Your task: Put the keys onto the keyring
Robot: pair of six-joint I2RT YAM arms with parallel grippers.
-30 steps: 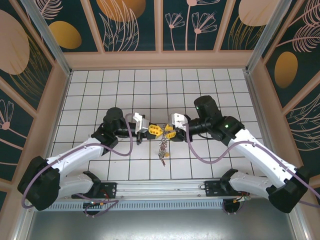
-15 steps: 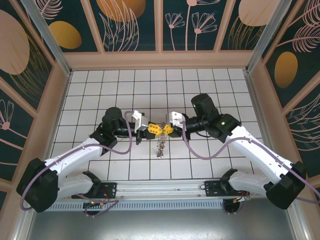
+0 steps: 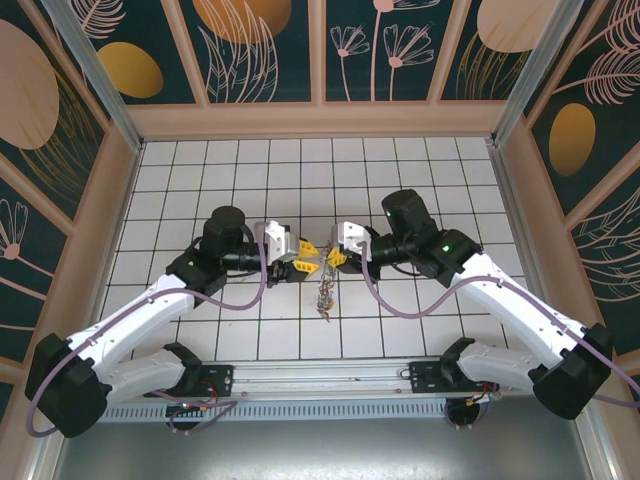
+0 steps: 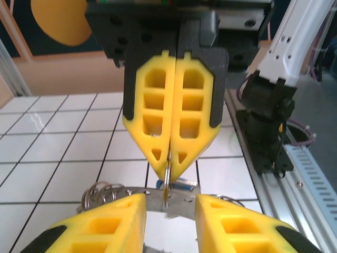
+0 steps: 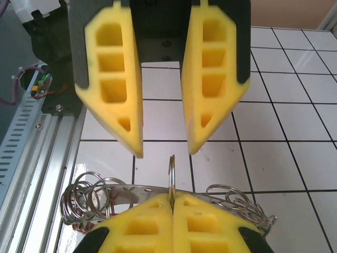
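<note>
Between the two grippers hangs the keyring [image 5: 171, 166], a thin wire ring seen edge-on. My right gripper [image 5: 172, 197] [image 3: 332, 260] is shut on its lower part. A flat curved metal band [image 5: 142, 188] strung with small split rings [image 5: 84, 197] crosses behind it. My left gripper [image 4: 171, 203] [image 3: 305, 262] is open, its fingers either side of the ring's edge [image 4: 167, 184] without touching it. The keys [image 3: 325, 297] dangle in a bunch below the grippers. One blue key head [image 4: 181, 184] shows behind the band.
The floor is white tiles [image 3: 240, 190] inside wooden walls [image 3: 115, 200]. An aluminium rail [image 3: 320, 375] runs along the near edge, with the arm bases [image 4: 266, 132] bolted to it. The two grippers face each other tip to tip above the middle of the floor.
The right gripper has shut on the keyring. The left gripper, shut a second ago, has opened and let go of it. The keys still hang below.
</note>
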